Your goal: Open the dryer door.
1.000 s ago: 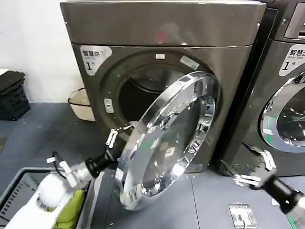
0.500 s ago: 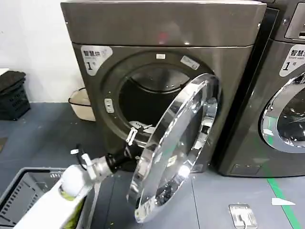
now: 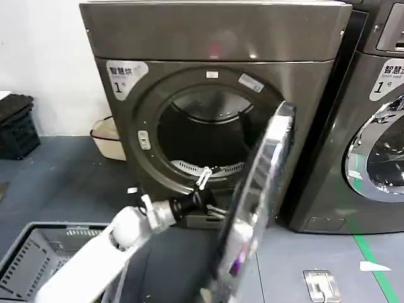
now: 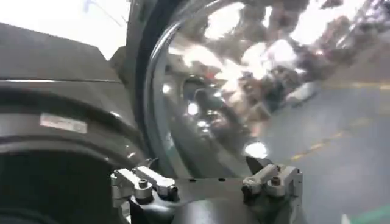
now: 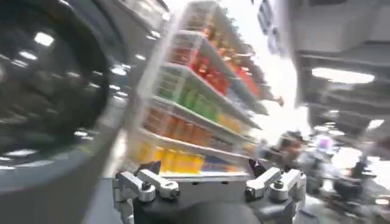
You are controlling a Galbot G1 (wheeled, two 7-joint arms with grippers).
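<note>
**Dryer door swung wide, left gripper at its inner side**

You see the dryer door [image 3: 255,208] standing nearly edge-on to the head camera, hinged at the right of the drum opening [image 3: 205,136] and well clear of it. Your left gripper [image 3: 203,189] reaches between opening and door — its fingers spread apart, gripping nothing. Your right gripper [image 5: 207,182] also has its fingers apart, facing blurred shelves [image 5: 195,103].

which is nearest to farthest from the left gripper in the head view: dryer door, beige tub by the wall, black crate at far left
From the left gripper:
1. dryer door, swung out edge-on, just to its right.
2. beige tub, on the floor left of the dryer.
3. black crate, at the far left edge.
</note>
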